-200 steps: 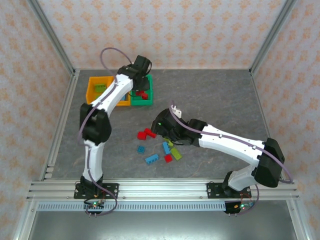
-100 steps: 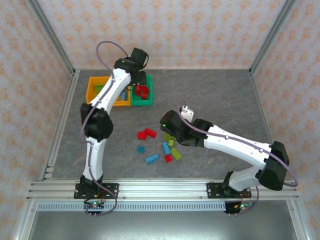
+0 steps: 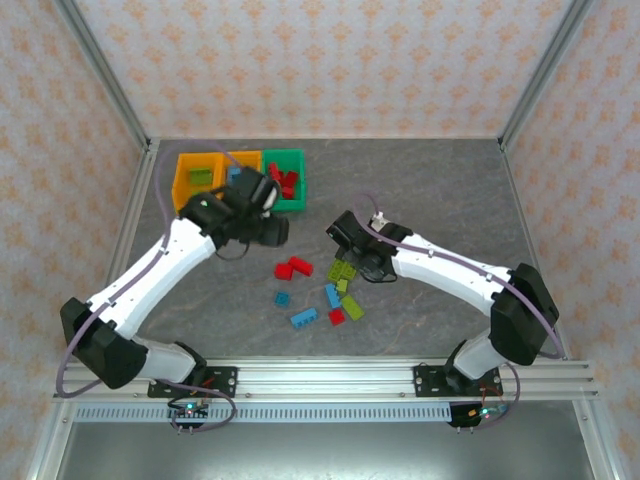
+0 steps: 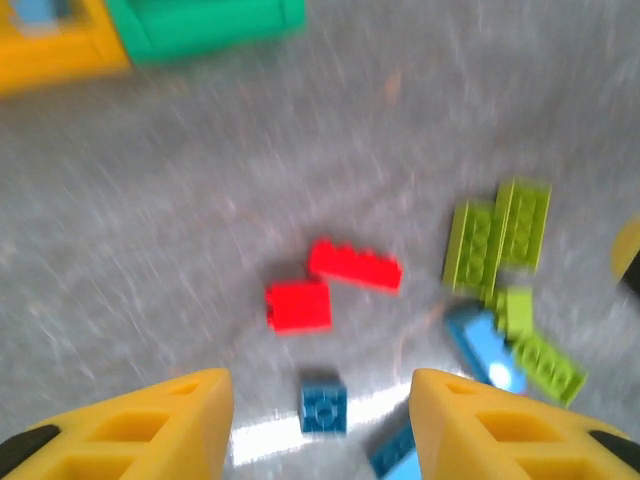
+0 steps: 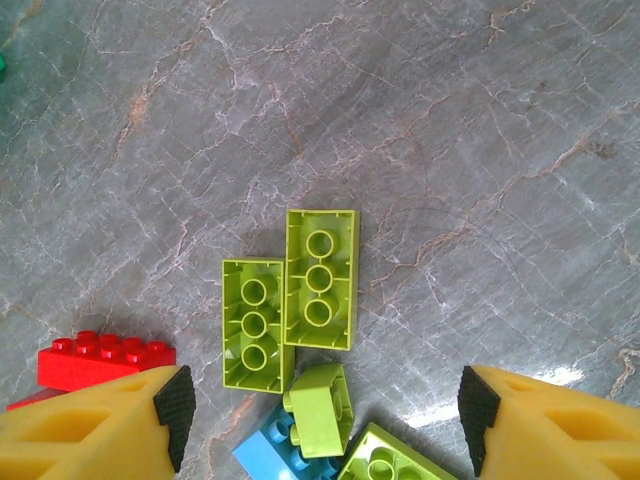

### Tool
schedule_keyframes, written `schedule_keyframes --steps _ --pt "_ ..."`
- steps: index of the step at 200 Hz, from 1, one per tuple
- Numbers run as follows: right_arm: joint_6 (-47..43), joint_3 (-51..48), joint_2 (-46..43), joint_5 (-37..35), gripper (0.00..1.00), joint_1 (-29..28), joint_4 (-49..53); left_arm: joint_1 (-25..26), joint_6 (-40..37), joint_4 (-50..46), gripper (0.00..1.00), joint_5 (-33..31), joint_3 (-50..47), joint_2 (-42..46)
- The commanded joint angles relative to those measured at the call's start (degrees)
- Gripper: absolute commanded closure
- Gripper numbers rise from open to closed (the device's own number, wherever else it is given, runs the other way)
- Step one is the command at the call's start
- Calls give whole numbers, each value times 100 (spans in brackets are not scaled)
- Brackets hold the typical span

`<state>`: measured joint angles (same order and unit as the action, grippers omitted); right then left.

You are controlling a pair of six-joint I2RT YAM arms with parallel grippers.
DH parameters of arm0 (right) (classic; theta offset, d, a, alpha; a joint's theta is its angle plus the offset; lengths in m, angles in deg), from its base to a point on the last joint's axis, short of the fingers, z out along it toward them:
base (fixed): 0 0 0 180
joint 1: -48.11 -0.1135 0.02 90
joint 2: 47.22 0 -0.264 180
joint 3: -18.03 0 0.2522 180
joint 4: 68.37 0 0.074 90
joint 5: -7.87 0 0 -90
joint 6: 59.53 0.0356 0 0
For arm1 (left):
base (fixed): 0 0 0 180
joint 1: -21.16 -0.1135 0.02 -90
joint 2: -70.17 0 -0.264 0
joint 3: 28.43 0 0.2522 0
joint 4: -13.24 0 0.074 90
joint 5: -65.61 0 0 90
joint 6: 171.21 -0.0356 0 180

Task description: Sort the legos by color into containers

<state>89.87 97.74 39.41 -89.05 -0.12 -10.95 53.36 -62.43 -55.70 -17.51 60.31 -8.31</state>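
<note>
Top view, from the left: three containers sat touching in a row at 11 o'clock on the grey table [image 3: 430, 190].
- left orange-yellow bin [image 3: 180, 185]: a lime piece [image 3: 200, 176] inside
- middle orange-yellow bin [image 3: 245, 155]: partly behind the left arm [image 3: 160, 270], something blue inside
- green bin [image 3: 283, 153]: red pieces [image 3: 285, 183] inside

Left gripper [image 4: 320, 398] hung at 5 o'clock of the bins. Its fingers were spread with nothing between them, so it was released. The left wrist view was blurred. A small blue brick [image 4: 323, 408] lay on the table under the gap, clear of both fingers.

The loose legos lay near table centre.
- two red bricks [image 3: 293, 267] side by side at the pile's 10 o'clock
- the small blue brick at their 6 o'clock
- a long blue brick [image 3: 304, 317] at 5 o'clock of that
- further right, a slanted blue brick [image 3: 332, 295], a small red brick [image 3: 337, 316] and a slanted lime brick [image 3: 352, 307]

Right gripper [image 5: 322, 405] was above the pile's 2 o'clock side, fingers wide apart and empty, so also released. In the right wrist view:
- a lime pair [image 5: 320, 280] lay long sides touching, offset, each showing three rings
- a small lime block [image 5: 318, 408] sat tilted at their 6 o'clock, against a blue piece
- a long red brick [image 5: 105, 362] lay at 9 o'clock, just beside the left finger
</note>
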Motion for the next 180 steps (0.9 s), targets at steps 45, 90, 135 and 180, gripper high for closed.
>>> schedule_keyframes --steps 45,90,135,180 --pt "21 -108 -101 187 28 33 82 147 -423 193 46 449 -1264 -33" --pt "185 -324 -251 235 28 33 -34 603 -296 442 29 295 -1786 -479" --pt "160 -339 -265 275 28 33 13 603 -478 876 23 742 -1831 -1298" --pt "169 -327 -275 270 28 33 51 594 -456 1141 55 553 -1842 -1688"
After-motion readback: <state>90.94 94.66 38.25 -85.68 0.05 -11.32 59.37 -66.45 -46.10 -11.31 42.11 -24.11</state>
